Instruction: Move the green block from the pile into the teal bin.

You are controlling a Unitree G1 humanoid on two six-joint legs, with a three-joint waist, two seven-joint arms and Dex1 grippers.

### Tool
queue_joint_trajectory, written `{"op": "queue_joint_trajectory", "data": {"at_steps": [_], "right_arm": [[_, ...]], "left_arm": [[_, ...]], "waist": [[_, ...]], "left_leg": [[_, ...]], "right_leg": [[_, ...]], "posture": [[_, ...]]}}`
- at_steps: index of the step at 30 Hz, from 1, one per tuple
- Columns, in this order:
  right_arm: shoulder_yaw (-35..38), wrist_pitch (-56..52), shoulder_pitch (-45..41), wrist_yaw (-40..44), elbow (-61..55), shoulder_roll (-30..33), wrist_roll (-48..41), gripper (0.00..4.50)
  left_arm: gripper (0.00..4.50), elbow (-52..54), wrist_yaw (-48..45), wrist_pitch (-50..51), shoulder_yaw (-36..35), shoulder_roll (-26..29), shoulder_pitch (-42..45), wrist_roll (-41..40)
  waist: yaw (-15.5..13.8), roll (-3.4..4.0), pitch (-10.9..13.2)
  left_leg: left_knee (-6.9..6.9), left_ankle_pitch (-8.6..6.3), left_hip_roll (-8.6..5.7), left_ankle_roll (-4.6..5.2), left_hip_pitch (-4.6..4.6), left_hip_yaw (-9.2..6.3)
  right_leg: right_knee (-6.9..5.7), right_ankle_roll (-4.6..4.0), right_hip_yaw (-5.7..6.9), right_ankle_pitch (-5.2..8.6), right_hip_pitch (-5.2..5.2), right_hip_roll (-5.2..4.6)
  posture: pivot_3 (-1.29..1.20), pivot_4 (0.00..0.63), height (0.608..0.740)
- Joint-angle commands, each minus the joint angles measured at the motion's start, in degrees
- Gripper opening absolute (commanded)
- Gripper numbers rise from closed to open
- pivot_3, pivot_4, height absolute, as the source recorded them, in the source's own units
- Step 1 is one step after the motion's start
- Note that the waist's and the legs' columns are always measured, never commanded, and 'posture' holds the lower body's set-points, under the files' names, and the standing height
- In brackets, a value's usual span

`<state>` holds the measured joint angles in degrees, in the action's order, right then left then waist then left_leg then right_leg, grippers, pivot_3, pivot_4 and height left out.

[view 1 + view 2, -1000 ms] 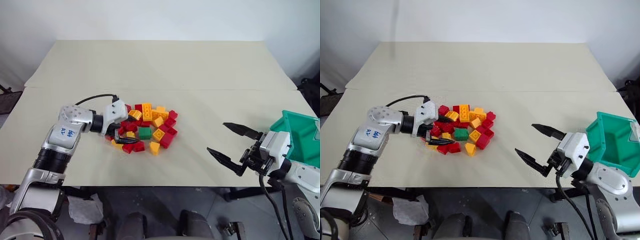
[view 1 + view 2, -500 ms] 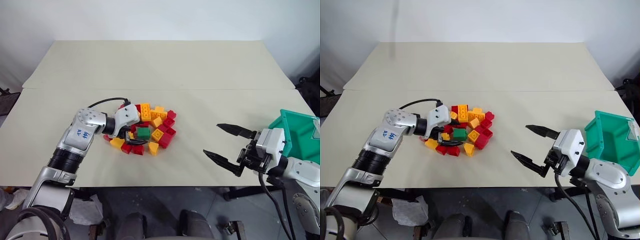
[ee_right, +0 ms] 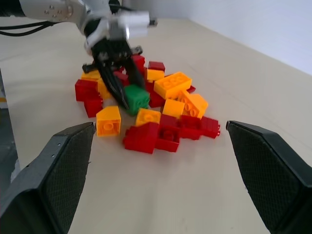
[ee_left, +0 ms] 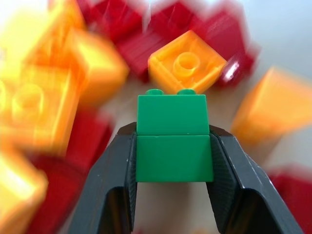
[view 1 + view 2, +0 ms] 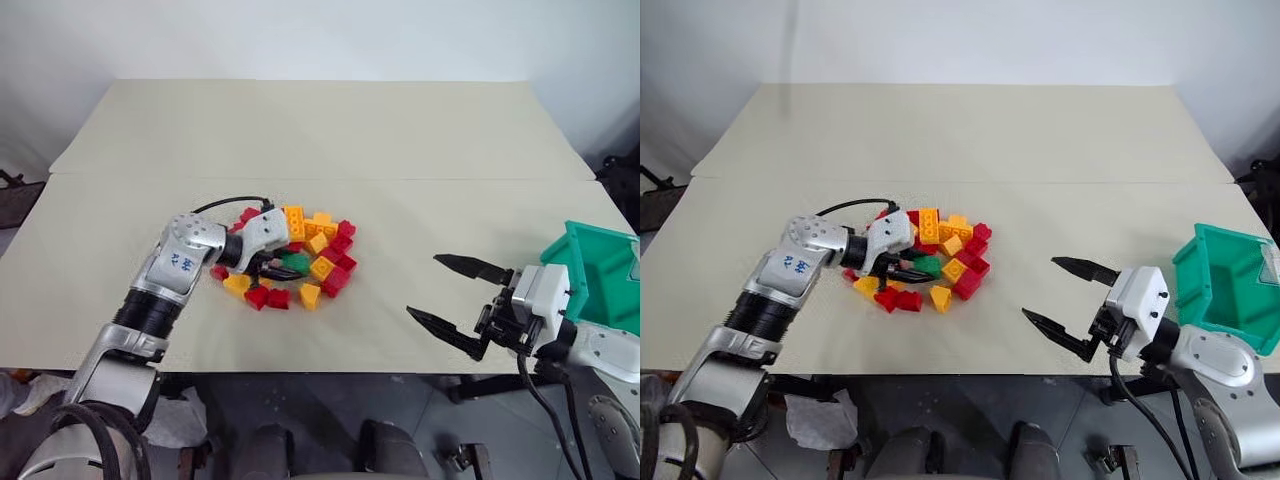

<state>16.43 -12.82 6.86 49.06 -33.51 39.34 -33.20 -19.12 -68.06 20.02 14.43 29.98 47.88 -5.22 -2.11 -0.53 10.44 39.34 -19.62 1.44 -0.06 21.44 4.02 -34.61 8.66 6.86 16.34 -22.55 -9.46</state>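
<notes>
Gripping the green block (image 4: 174,141) within the pile (image 5: 312,262), left gripper (image 4: 173,161) fingers flank its sides. Right gripper (image 5: 460,298) spread wide, beside the bin (image 5: 598,270). No legible writing.

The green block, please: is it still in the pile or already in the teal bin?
In the pile. The green block sits among red and orange bricks, between the left gripper fingers.

Blue handwritten marks on the left forearm (image 5: 180,265) are too small to read.
</notes>
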Motion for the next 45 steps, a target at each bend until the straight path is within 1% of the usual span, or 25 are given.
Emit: {"op": "queue_joint_trajectory", "data": {"at_steps": [1, 3, 5, 7, 8, 10, 11, 14, 17, 18, 20, 24, 27, 29, 31, 34, 37, 39, 42, 45], "right_arm": [[7.6, 1.5, 4.1, -1.0, -1.5, -0.5, -1.4, 4.5], [10.4, 2.0, 6.6, -1.7, -1.6, -1.3, -1.3, 4.5], [12.2, 2.7, 8.7, -2.3, -2.0, -2.2, -0.8, 4.5], [13.8, 3.4, 10.9, -3.2, -2.3, -3.4, 0.0, 4.5], [14.3, 3.6, 11.6, -3.6, -2.5, -3.7, 0.2, 4.5], [15.0, 4.0, 13.2, -4.7, -3.3, -4.9, 0.7, 4.5], [15.1, 4.3, 14.1, -5.1, -3.9, -5.4, 1.3, 4.5], [14.5, 4.7, 16.2, -6.5, -5.8, -6.6, 2.1, 4.5], [13.6, 4.4, 17.7, -7.8, -7.6, -7.6, 2.7, 4.5], [13.4, 4.5, 18.0, -8.0, -7.8, -7.8, 2.9, 4.5], [12.7, 4.4, 18.1, -8.5, -8.1, -8.1, 3.0, 4.5], [11.5, 4.0, 17.2, -9.0, -7.5, -7.7, 3.4, 4.5], [10.9, 3.6, 15.2, -8.8, -6.0, -6.6, 3.3, 4.5], [10.7, 3.4, 13.6, -8.3, -4.9, -5.8, 3.0, 4.5], [10.5, 3.1, 12.1, -7.3, -3.3, -4.6, 2.6, 4.5], [9.8, 3.1, 9.5, -5.1, -0.7, -2.6, 2.5, 4.5], [9.2, 3.3, 7.9, -4.5, 0.4, -2.2, 2.4, 4.5], [8.5, 3.2, 6.7, -4.2, 0.9, -2.1, 2.4, 4.5], [7.2, 2.7, 5.3, -3.0, 1.4, -1.5, 2.1, 4.5], [6.2, 1.9, 3.8, -1.6, 2.3, 0.2, 2.0, 4.5]], "left_arm": [[1.49, 0.0, -1.3, 3.1, -4.6, -4.4, 9.0, -6.8], [1.49, -2.8, 0.5, 3.5, -4.4, -8.0, 12.2, -6.8], [1.49, -5.3, 1.5, 2.0, -2.4, -11.8, 13.7, -5.3], [1.49, -8.9, 2.4, -2.8, 1.8, -16.5, 14.8, -1.7], [1.49, -10.4, 2.8, -4.4, 3.0, -18.1, 15.2, -0.6], [1.49, -15.2, 4.9, -6.4, 4.6, -23.1, 16.1, 1.0], [1.49, -18.1, 6.5, -9.3, 6.0, -25.2, 16.4, 2.8], [1.49, -24.9, 10.0, -14.3, 8.0, -29.6, 17.1, 6.2], [1.49, -28.1, 10.3, -15.5, 8.3, -32.1, 17.5, 7.2], [1.49, -28.6, 9.8, -16.4, 8.5, -32.4, 17.5, 7.6], [2.23, -29.1, 9.0, -17.3, 8.5, -32.7, 17.2, 8.0], [3.44, -29.7, 8.9, -20.9, 7.9, -32.6, 16.8, 8.5], [4.41, -30.3, 8.1, -24.5, 5.9, -31.8, 16.7, 7.1], [4.46, -29.7, 4.5, -22.5, 3.4, -31.1, 17.1, 4.0], [4.46, -30.1, 1.7, -19.8, 1.9, -29.1, 18.0, 3.0], [4.46, -31.0, 1.3, -21.3, 0.5, -27.0, 18.1, 3.2], [4.46, -30.3, -0.1, -22.3, 1.0, -26.6, 17.1, 3.9], [4.46, -30.0, 0.2, -23.6, 0.8, -26.6, 16.7, 4.0], [4.46, -30.2, 1.7, -27.6, -2.7, -25.3, 17.1, 1.9], [4.46, -29.1, -2.0, -32.5, -7.6, -22.2, 16.0, -2.7]], "waist": [[-1.0, -0.06, 0.0], [-1.1, -0.06, 0.0], [-1.0, 0.0, 0.0], [-0.9, 0.05, 0.0], [-0.9, 0.04, 0.0], [-0.9, 0.03, 0.0], [-0.9, 0.03, 0.0], [-0.7, 0.03, 0.0], [-0.6, 0.03, 0.0], [-0.6, 0.03, 0.0], [-0.6, 0.03, 0.0], [-0.7, 0.04, 0.0], [-0.8, 0.04, 0.0], [-0.8, 0.05, 0.0], [-0.8, 0.05, 0.0], [-0.7, 0.05, 0.0], [-0.9, 0.05, 0.0], [-1.1, 0.05, 0.0], [-0.9, 0.05, 0.0], [-0.5, 0.05, 0.0]], "left_leg": [[0.05, 0.0, 0.0, 0.0, 0.06, -0.03], [0.18, -0.02, 0.0, 0.04, 0.12, -0.07], [0.21, -0.08, -0.02, 0.09, 0.07, -0.02], [0.2, -0.1, -0.02, 0.1, -0.01, 0.01], [0.2, -0.1, -0.02, 0.1, -0.01, 0.02], [0.21, -0.1, -0.02, 0.1, 0.03, 0.03], [0.21, -0.1, -0.03, 0.11, 0.06, 0.05], [0.18, -0.11, -0.03, 0.13, 0.08, 0.1], [0.18, -0.12, -0.03, 0.15, 0.08, 0.13], [0.19, -0.12, -0.03, 0.16, 0.08, 0.13], [0.2, -0.13, -0.03, 0.17, 0.08, 0.13], [0.2, -0.14, -0.02, 0.19, 0.09, 0.12], [0.25, -0.16, -0.02, 0.22, 0.1, 0.13], [0.27, -0.17, -0.02, 0.23, 0.13, 0.13], [0.27, -0.17, -0.02, 0.23, 0.13, 0.13], [0.27, -0.17, -0.02, 0.23, 0.13, 0.13], [0.27, -0.17, -0.02, 0.23, 0.12, 0.12], [0.29, -0.18, -0.03, 0.25, 0.16, 0.11], [0.37, -0.2, -0.03, 0.29, 0.23, 0.11], [0.36, -0.2, -0.02, 0.29, 0.22, 0.11]], "right_leg": [[0.01, 0.0, 0.04, 0.0, -0.01, 0.0], [0.01, 0.01, 0.08, 0.0, 0.0, 0.0], [0.04, 0.02, 0.05, -0.01, 0.08, 0.0], [0.06, 0.03, 0.03, -0.01, 0.14, 0.0], [0.06, 0.03, 0.03, -0.01, 0.13, 0.0], [0.1, 0.03, 0.03, -0.01, 0.1, 0.0], [0.13, 0.03, 0.02, -0.01, 0.08, 0.0], [0.2, 0.02, -0.02, -0.01, 0.04, 0.0], [0.22, 0.01, -0.05, -0.01, 0.03, 0.0], [0.23, 0.01, -0.06, -0.01, 0.03, 0.0], [0.24, 0.01, -0.07, 0.0, 0.03, 0.0], [0.25, 0.0, -0.07, 0.0, 0.03, 0.0], [0.27, 0.0, -0.07, 0.0, 0.04, 0.0], [0.3, 0.0, -0.08, 0.0, 0.04, 0.0], [0.28, 0.0, -0.07, 0.0, 0.04, 0.0], [0.26, 0.0, -0.06, 0.0, 0.04, 0.0], [0.24, 0.0, -0.05, 0.0, 0.03, 0.0], [0.25, 0.01, -0.03, 0.0, 0.04, 0.0], [0.35, 0.02, -0.03, -0.01, 0.05, 0.0], [0.31, 0.02, -0.02, -0.01, 0.03, 0.0]], "posture": [[0.0, 0.15, 0.74], [0.0, 0.15, 0.74], [0.0, 0.15, 0.74], [0.0, 0.15, 0.74], [0.0, 0.15, 0.74], [0.0, 0.15, 0.74], [0.0, 0.15, 0.74], [0.0, 0.15, 0.74], [0.0, 0.15, 0.74], [0.0, 0.15, 0.74], [0.0, 0.15, 0.74], [0.0, 0.15, 0.74], [0.0, 0.15, 0.74], [0.0, 0.15, 0.74], [0.0, 0.15, 0.74], [0.0, 0.15, 0.74], [0.0, 0.15, 0.74], [0.0, 0.15, 0.74], [0.0, 0.15, 0.74], [0.0, 0.15, 0.74]]}}
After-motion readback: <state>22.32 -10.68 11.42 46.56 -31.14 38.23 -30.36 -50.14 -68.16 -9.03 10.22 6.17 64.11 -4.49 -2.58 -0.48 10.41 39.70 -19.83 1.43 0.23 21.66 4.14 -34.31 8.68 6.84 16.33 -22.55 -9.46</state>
